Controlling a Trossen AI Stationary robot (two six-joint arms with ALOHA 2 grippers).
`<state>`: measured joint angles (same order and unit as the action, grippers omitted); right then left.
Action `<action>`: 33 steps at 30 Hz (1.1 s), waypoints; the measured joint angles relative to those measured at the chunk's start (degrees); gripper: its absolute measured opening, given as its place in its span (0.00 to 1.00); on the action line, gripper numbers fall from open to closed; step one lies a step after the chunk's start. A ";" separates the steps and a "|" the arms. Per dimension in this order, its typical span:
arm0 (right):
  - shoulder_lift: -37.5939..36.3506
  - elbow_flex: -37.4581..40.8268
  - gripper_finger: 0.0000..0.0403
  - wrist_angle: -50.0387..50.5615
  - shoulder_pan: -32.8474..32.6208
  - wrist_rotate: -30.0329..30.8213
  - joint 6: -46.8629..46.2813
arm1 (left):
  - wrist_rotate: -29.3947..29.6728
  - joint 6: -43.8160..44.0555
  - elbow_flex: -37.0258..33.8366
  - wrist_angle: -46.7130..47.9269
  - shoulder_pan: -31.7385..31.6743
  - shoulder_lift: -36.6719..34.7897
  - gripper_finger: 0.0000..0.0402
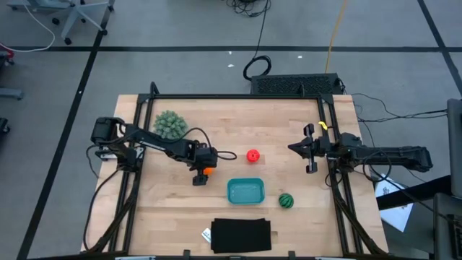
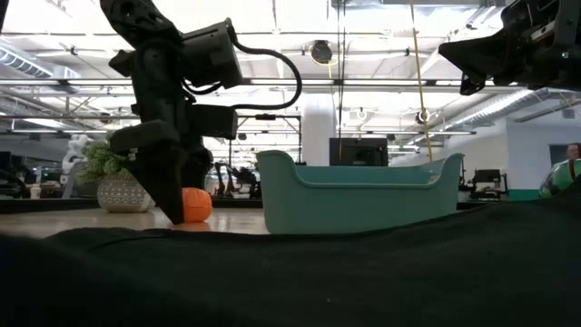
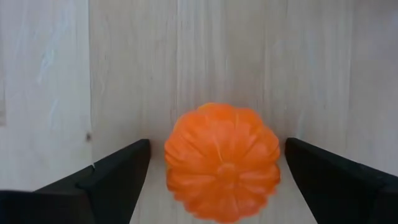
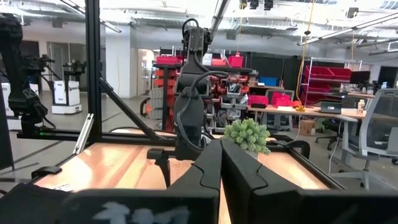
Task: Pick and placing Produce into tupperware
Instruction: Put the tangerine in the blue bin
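With jaws spread, orange piece (image 3: pixel 222 163) sits between them.

- Left gripper (image 1: pixel 201 175): matte black, two flat wedge-shaped fingers (image 3: pixel 106 180).
- Both arms: dark segmented links with looping black cables.
- Right gripper (image 1: pixel 312 149): black, with a yellow tag just beside it.
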<state>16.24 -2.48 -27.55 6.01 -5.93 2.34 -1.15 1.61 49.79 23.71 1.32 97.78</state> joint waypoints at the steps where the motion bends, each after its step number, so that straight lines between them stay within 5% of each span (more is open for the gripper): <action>1: 0.02 0.02 0.00 0.00 0.01 0.02 0.01 | 0.08 -0.08 -0.02 -0.04 0.00 0.00 0.92; 21: 0.03 0.02 0.00 -0.02 -0.01 0.11 0.03 | 0.18 -1.47 -0.06 0.21 0.00 -1.23 0.61; 33: 0.10 0.00 0.00 -0.04 -0.01 0.11 0.06 | -0.28 -1.53 -0.09 2.39 -0.07 -6.82 0.64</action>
<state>16.34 -2.48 -27.59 6.00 -5.82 2.39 -1.43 0.08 49.69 26.10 1.26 90.95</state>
